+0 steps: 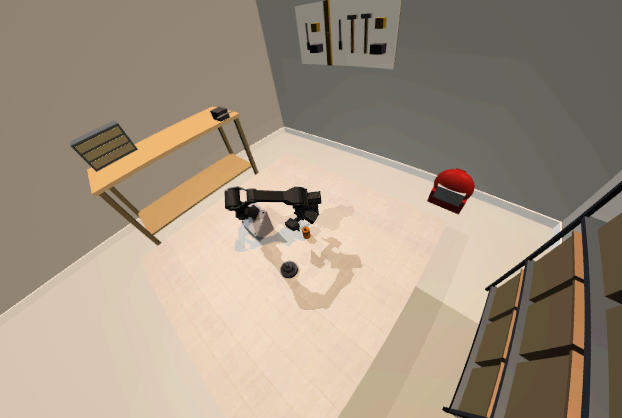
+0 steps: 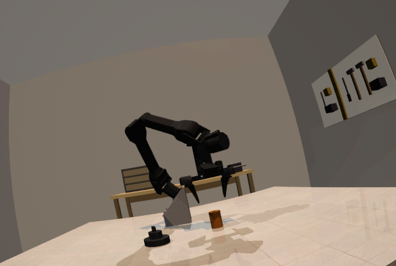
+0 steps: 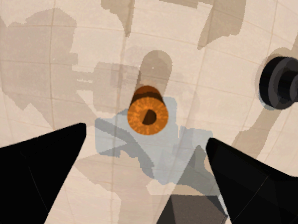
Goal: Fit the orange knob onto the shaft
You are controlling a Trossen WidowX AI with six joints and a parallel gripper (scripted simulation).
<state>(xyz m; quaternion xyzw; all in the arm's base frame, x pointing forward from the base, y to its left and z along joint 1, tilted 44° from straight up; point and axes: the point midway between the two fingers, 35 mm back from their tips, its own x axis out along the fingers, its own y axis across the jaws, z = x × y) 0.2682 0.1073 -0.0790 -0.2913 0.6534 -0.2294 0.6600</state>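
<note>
The orange knob [image 1: 306, 233] [image 2: 216, 219] [image 3: 147, 124] stands upright on the floor. In the wrist view its top shows a dark hole with a flat side. My gripper [image 2: 212, 200] [image 3: 149, 137] is open and empty, pointing down, its fingertips above the knob, which lies between them in the wrist view. The dark round pedestal [image 1: 289, 270] [image 2: 157, 240] [image 3: 276, 84] stands apart from the knob, with its thin shaft [image 2: 153, 228] upright on top. The pedestal is cut off at the right edge of the wrist view. The shaft's flat side cannot be made out.
The grey wedge-shaped arm base [image 1: 259, 224] [image 2: 178, 210] stands beside the knob. A wooden workbench [image 1: 167, 145] is behind the arm. A red object [image 1: 454, 182] and a shelf rack with boxes [image 1: 547, 320] stand at the right in the top view.
</note>
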